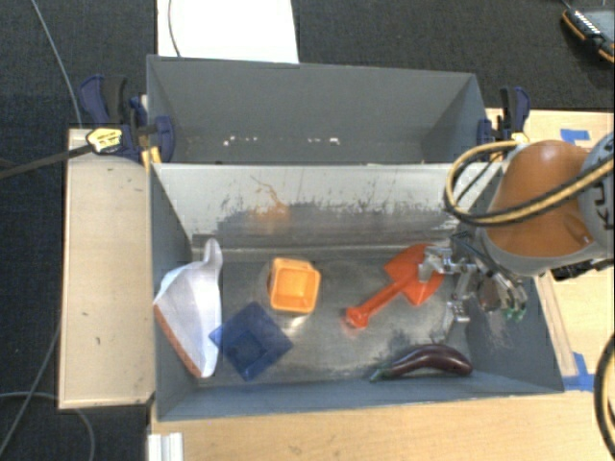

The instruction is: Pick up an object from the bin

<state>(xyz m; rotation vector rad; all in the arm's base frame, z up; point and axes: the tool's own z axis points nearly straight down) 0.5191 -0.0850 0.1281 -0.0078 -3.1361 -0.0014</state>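
My gripper hangs at the right side of the bin, its thin fingers pointing down with a small gap and nothing between them. Just left of it lies an orange toy shovel, its blade by the fingers and its handle running down-left. Below the gripper, near the bin's front wall, rests a dark purple eggplant.
An orange cup sits in the left half of the bin. A dark blue cube lies front left, beside a white bag with an orange underside against the left wall. Bare floor lies between the shovel and the eggplant.
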